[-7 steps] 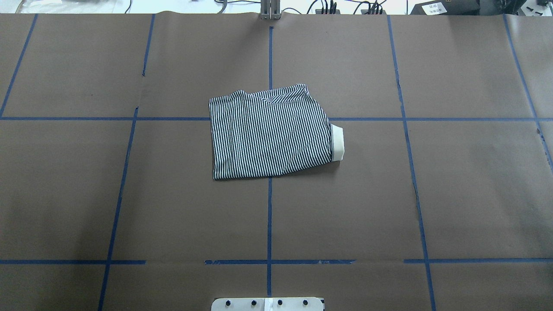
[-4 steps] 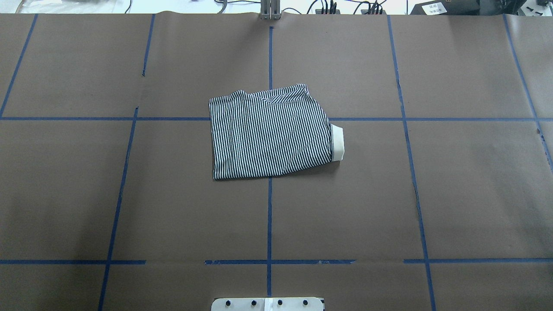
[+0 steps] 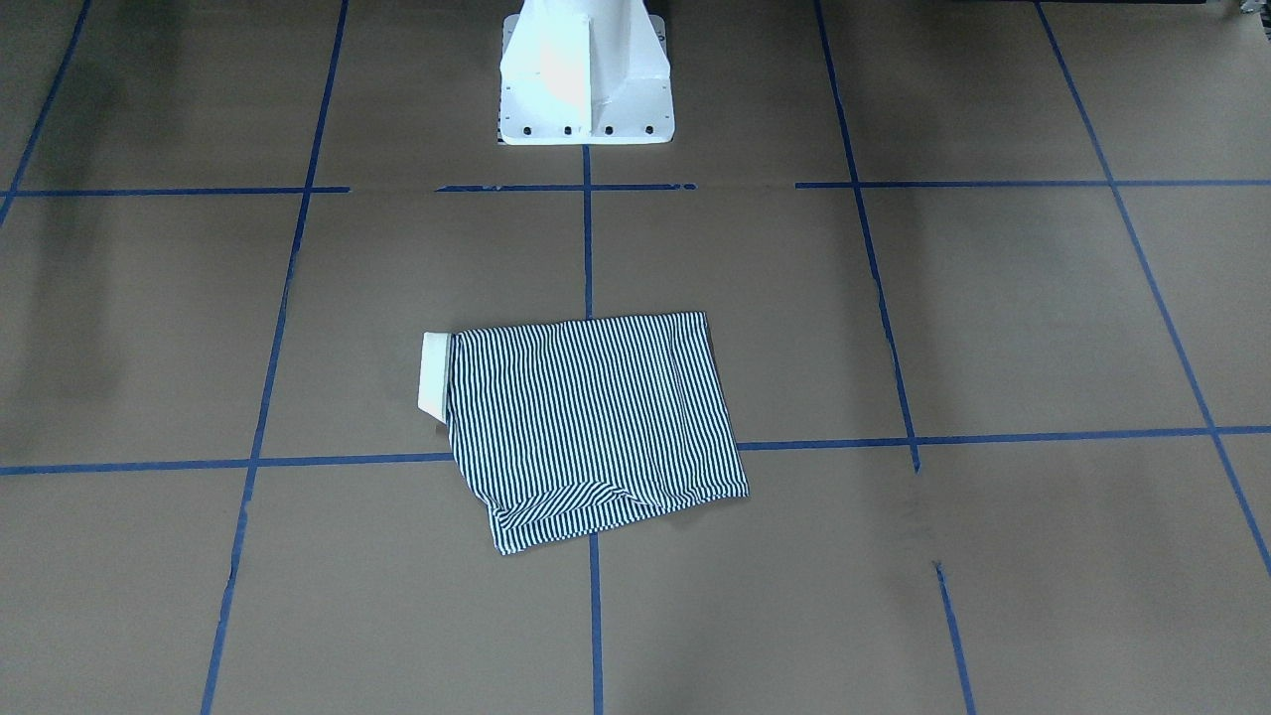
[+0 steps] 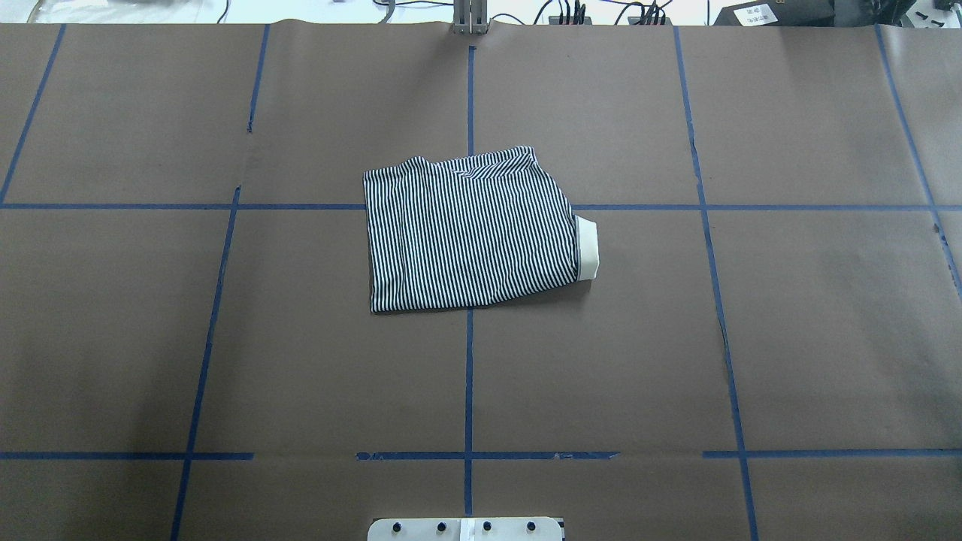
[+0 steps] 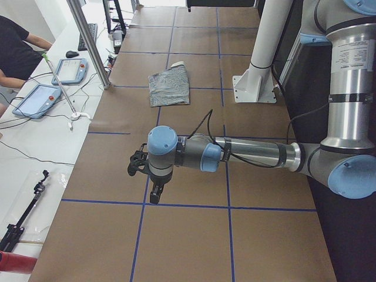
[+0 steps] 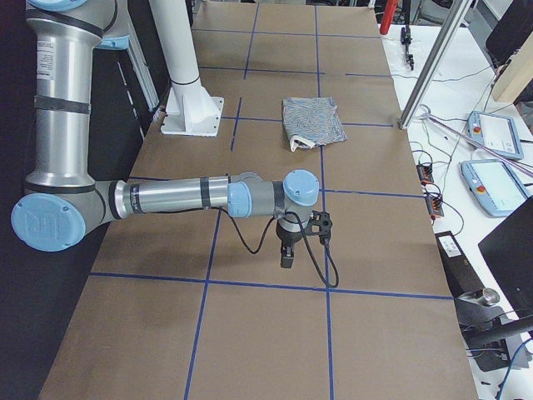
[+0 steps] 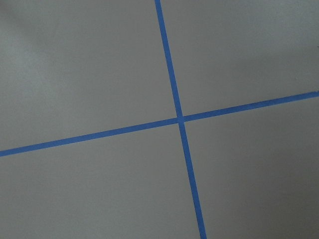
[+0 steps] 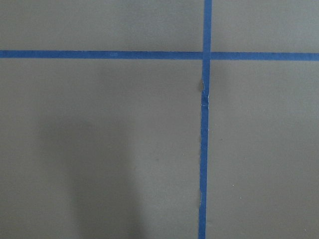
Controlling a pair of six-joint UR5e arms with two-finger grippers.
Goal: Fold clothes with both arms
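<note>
Navy-and-white striped polo shirt (image 4: 470,233) is lying folded into a flat, roughly rectangular packet near the middle of the brown-papered bench (image 4: 789,338). It's sitting right over a crossing of the blue tape lines (image 4: 468,376). Its cream collar (image 4: 588,248) is poking out of the end facing the robot's right, so the long axis is running side to side across the bench. The stripes are going roughly front to back. Just one shirt here.

Two arms are hanging well away from it, one toward each end of the bench. The left hand (image 5: 154,197) and the right hand (image 6: 286,258) are both pointing down above bare paper. From these side angles I can't tell if their fingers are spread or pressed together. One white pedestal (image 3: 584,79) is standing on the robot's side of the shirt.
</note>
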